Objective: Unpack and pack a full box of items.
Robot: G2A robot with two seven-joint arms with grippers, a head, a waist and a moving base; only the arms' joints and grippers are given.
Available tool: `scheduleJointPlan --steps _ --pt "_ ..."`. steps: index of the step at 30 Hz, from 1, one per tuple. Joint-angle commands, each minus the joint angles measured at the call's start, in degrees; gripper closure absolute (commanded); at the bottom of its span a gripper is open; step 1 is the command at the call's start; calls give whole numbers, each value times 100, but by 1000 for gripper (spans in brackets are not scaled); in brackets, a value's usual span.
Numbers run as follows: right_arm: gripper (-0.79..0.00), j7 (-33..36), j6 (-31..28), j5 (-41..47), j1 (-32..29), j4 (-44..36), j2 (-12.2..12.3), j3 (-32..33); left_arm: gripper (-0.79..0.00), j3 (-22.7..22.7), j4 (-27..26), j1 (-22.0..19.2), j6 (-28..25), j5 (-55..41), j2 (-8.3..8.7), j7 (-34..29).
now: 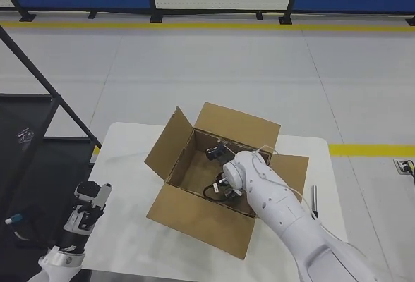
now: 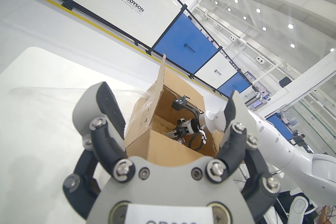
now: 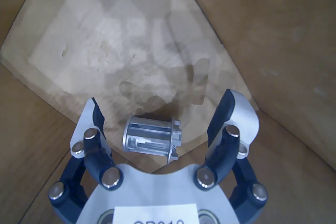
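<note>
Open cardboard box [image 1: 193, 211] on white table [image 1: 123, 240]; right arm [image 1: 264, 190] inside it; left claw [image 1: 93, 190] at table edge, well apart.

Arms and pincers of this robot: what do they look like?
Smooth white arms; left pincer and right pincer each have a silver base, dark linkages, two silver fingers with black pads, a white label. Black cable loops at the right wrist.

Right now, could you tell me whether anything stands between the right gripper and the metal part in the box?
Nothing visible does. The right gripper is inside the cardboard box, jaws open, and the metal part lies on the bare floor between them.
</note>
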Motion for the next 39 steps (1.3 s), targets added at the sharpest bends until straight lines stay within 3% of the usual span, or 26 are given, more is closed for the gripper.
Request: scheduleJointPlan --steps 1,6,13,18,25,30,33,39 --pt "-785 70 21 -93 -160 -279 96 94 -785 17 8 -12 -1 -3 -2 -17" --pt "-785 286 293 -437 -816 -1519 430 531 -785 108 7 -73 8 63 -6 -71" --pt "-785 856 693 -1564 -2447 -4342 967 1423 -785 205 22 -137 13 132 -12 -100" --pt "-785 1277 474 -1873 -3064 -5393 1112 1750 -785 241 45 -169 10 148 -16 -110" --pt "-785 2146 428 -1701 -2578 -5290 1031 1601 -785 179 114 -189 -7 62 -17 -123" --pt "-785 2707 744 -1600 -2153 -5024 914 1375 -785 108 179 -192 -41 -41 -17 -119" --pt "-785 3278 941 -1381 -1801 -4688 841 1336 -785 55 223 -199 -77 -117 -15 -141" --pt "-785 3317 1158 -572 -1120 -3470 680 1060 -785 -34 316 -243 -159 -281 -7 -232"
